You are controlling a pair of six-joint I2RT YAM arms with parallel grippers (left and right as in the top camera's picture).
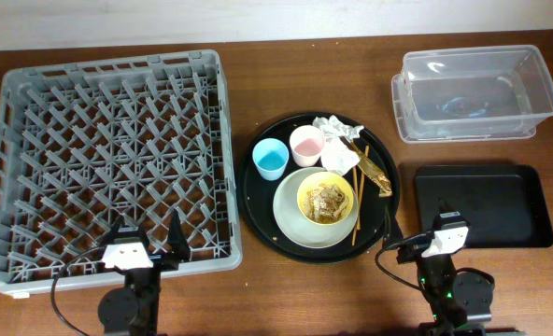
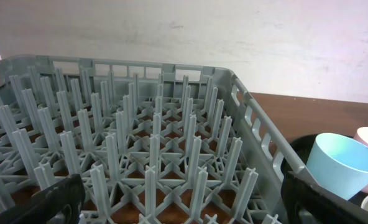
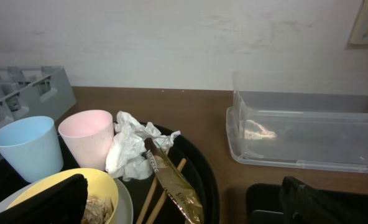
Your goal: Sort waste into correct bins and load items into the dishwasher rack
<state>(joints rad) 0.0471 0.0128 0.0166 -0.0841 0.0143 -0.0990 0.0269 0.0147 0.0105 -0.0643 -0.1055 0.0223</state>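
The dishwasher rack is occupying the left part of the worktop, and its pegs are carrying nothing. The round black tray is sitting at the centre of the worktop, just beside the rack's right wall.

On this round tray:
- The blue cup and the pink cup are standing upright side by side on the far-left part.
- The crumpled napkins are lying just right of the pink cup, touching the gold wrapper.
- The plate is resting on the near part and is carrying the yellow bowl.
- The bowl is holding the food scraps.
- The chopsticks are lying along the bowl's right side.

The clear tub is standing at the far right corner of the worktop. The flat black tray is lying just in front of it, along the right edge.

The left gripper is hovering over the rack's near right corner. Its fingers are spread wide and are gripping nothing. The right gripper is hanging at the near edge, over the flat tray's near left corner. Its fingers are likewise spread wide and empty.
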